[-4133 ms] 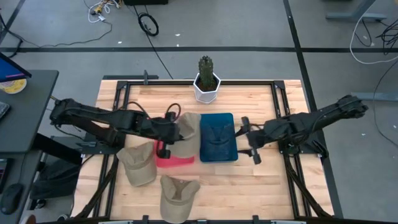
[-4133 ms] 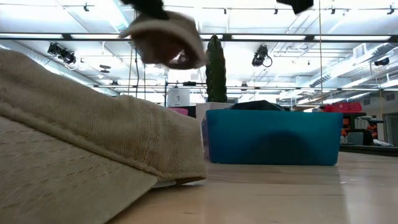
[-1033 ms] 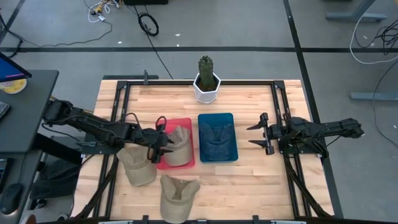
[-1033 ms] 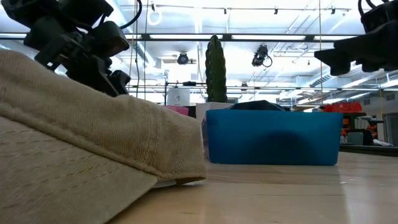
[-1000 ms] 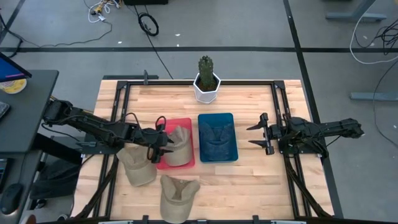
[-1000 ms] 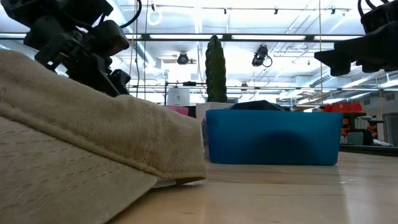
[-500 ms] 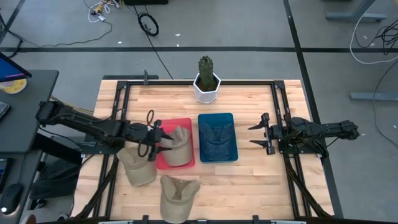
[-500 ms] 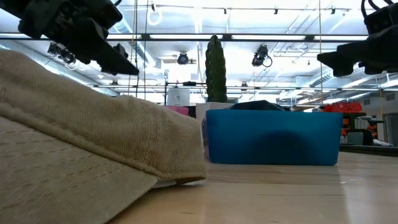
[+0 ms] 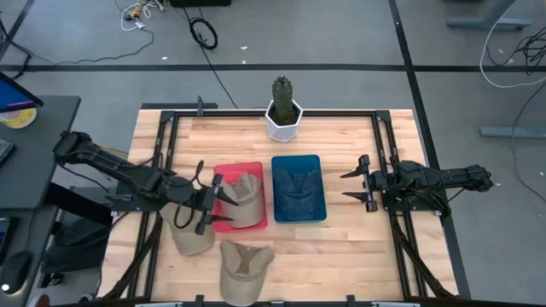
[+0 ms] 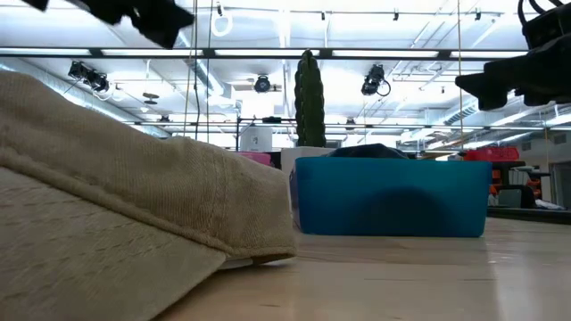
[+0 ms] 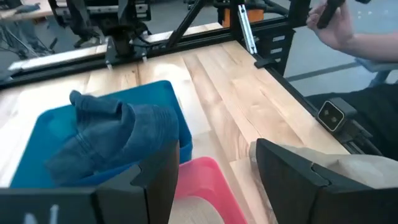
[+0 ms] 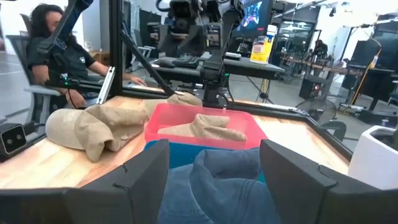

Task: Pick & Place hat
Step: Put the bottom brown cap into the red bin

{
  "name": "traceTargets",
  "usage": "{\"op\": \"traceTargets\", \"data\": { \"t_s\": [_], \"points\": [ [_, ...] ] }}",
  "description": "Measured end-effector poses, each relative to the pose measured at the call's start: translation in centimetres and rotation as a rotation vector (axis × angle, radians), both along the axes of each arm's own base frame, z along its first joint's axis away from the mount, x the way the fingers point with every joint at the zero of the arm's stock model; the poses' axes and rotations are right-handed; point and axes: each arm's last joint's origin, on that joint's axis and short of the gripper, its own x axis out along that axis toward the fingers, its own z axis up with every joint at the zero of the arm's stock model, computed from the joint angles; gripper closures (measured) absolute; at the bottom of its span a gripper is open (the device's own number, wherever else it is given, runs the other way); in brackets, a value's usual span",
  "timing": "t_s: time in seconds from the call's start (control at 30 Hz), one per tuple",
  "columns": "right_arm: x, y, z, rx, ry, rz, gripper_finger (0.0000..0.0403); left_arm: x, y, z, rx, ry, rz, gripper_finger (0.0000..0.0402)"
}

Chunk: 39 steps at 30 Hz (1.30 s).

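A tan hat (image 9: 246, 198) lies in the red tray (image 9: 227, 223), and a blue denim hat (image 9: 298, 185) lies in the blue tray (image 9: 300, 213) beside it. Two more tan hats rest on the table, one (image 9: 189, 232) left of the red tray and one (image 9: 245, 269) at the near edge. My left gripper (image 9: 208, 203) hovers open over the red tray's left edge with nothing between its fingers; its wrist view shows the denim hat (image 11: 99, 134) ahead. My right gripper (image 9: 357, 183) stands open to the right of the blue tray, also holding nothing.
A cactus in a white pot (image 9: 283, 112) stands at the far edge behind the trays. Black frame rails (image 9: 388, 162) run along the table's sides. In the low view the nearest tan hat (image 10: 116, 223) fills the left foreground. A person (image 12: 43, 43) sits beyond the table.
My left gripper has drawn back a little from the red tray toward the table's left and near edges, and opened. The tan hat, held in the air before, now lies in the red tray.
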Motion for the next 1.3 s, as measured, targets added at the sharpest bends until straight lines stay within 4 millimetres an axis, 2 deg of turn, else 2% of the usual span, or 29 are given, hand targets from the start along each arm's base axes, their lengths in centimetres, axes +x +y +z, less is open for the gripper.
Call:
{"op": "traceTargets", "data": {
  "t_s": [0.33, 0.6, 0.83, 1.03, 1.3],
  "points": [
    [0.0, 0.0, 0.0, 0.020, 0.002, 0.001, 0.0149, -0.3, -2.8, 1.1, 0.008, 0.050, -0.029, 0.0186],
    [0.0, 0.0, 0.0, 0.020, 0.002, 0.001, 0.0149, 2.1, -6.8, 1.8, 0.096, 0.160, -0.064, 0.0186],
    [0.0, 0.0, 0.0, 0.020, 0.002, 0.002, 0.0149, 4.4, -10.4, 1.6, 0.091, 0.292, -0.046, 0.0186],
    [0.0, 0.0, 0.0, 0.020, 0.002, 0.002, 0.0149, 6.0, -13.2, -0.1, 0.007, 0.418, -0.098, 0.0186],
    [0.0, 0.0, 0.0, 0.020, 0.001, 0.002, 0.0149, 7.4, -14.9, -4.7, -0.017, 0.599, -0.124, 0.0186]
  ]
}}
